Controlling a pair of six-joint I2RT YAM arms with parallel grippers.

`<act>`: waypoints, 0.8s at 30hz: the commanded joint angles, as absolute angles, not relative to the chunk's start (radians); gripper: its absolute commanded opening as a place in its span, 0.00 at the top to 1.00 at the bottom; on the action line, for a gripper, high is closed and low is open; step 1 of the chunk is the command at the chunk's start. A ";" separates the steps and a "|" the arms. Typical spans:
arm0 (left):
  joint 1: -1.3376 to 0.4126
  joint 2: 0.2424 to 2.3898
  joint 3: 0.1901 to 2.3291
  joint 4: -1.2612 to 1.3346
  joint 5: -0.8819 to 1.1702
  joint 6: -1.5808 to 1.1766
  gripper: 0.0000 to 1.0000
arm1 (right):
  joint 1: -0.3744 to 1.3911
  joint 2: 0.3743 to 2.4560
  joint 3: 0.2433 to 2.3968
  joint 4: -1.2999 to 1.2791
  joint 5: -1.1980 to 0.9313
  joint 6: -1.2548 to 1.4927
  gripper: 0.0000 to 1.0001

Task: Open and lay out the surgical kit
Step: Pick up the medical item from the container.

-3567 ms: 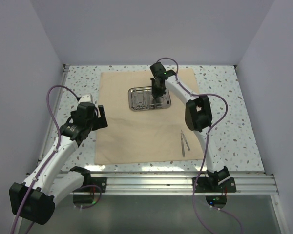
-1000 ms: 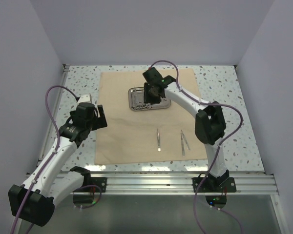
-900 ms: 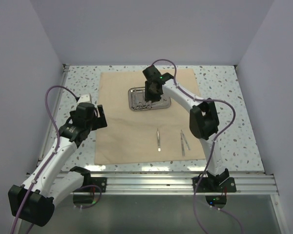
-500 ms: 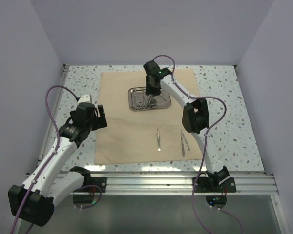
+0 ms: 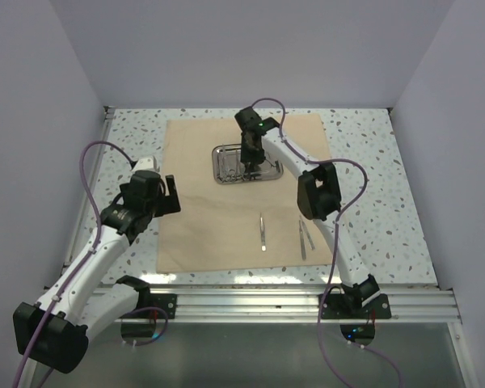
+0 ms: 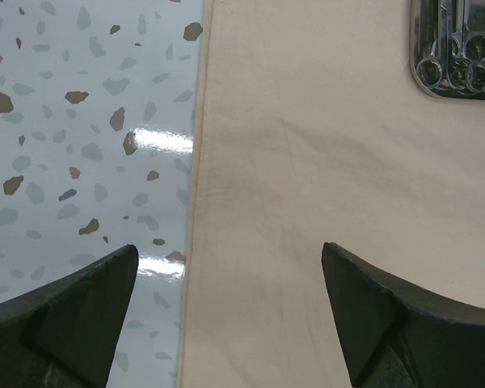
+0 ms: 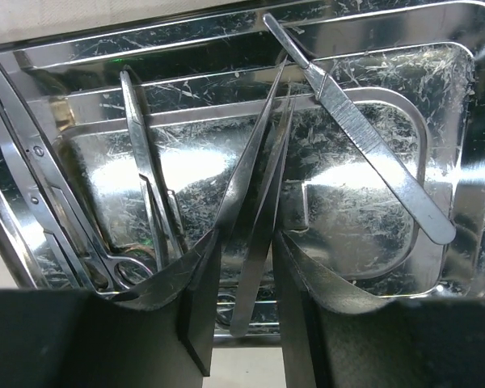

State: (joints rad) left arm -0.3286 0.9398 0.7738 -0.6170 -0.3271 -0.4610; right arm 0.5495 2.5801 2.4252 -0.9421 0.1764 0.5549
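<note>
1. The right gripper (image 5: 250,158) has come back to the small rectangular shiny steel tray (image 5: 225,164) at the far middle of the tan cloth wrap (image 5: 210,218), which lies spread flat on the speckled table (image 5: 372,186).
2. A few seconds ago only a pair of thin silver instruments (image 5: 305,237) lay on the near right of the cloth. A single slim silver instrument (image 5: 261,232) now lies just to their left, so the laying-out is advancing one piece at a time.
3. In the last second the right arm has dropped from above the tray down into it. In the wrist view the right gripper (image 7: 244,242) has its jaws narrowly apart, astride the thin silver tweezers (image 7: 259,186). One leg touches the left finger and the legs are still spread, so they are not yet clamped.
4. This looks like the start of the next pick.
5. Left in the tray are a flat steel scalpel handle (image 7: 364,137) on the right and ring-handled scissors or forceps (image 7: 149,186) on the left, so several trips probably remain.
6. The left gripper (image 6: 230,250) hovers with its jaws wide apart over the cloth's left edge, holding nothing, and has barely moved.
</note>
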 commanded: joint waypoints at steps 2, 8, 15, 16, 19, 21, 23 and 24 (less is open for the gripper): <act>-0.344 0.945 0.778 -0.594 -0.331 -0.462 0.00 | 0.549 2.626 2.457 -0.976 0.218 0.545 0.66; -0.359 0.954 0.779 -0.592 -0.327 -0.460 0.00 | 0.549 2.626 2.418 -0.991 0.250 0.546 0.78; -0.364 0.963 0.781 -0.592 -0.327 -0.459 0.00 | 0.549 2.586 2.276 -0.946 0.249 0.560 0.91; -0.364 0.962 0.779 -0.592 -0.327 -0.459 0.00 | 0.549 2.591 2.276 -0.948 0.247 0.558 0.91; -0.364 0.963 0.779 -0.592 -0.330 -0.459 0.00 | 0.549 2.603 2.278 -0.951 0.242 0.557 0.91; -0.364 0.965 0.779 -0.592 -0.331 -0.459 0.00 | 0.549 2.609 2.284 -0.948 0.229 0.557 0.94; -0.364 0.966 0.779 -0.591 -0.331 -0.459 0.00 | 0.551 2.615 2.296 -0.950 0.221 0.557 1.00; -0.364 0.968 0.779 -0.591 -0.330 -0.459 0.00 | 0.551 2.615 2.310 -0.946 0.218 0.552 1.00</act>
State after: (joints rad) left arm -0.3561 0.9653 0.7738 -0.6167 -0.3260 -0.4606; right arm 0.5514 2.5477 2.3333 -0.8852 0.2241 0.5591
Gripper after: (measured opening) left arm 0.994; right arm 0.127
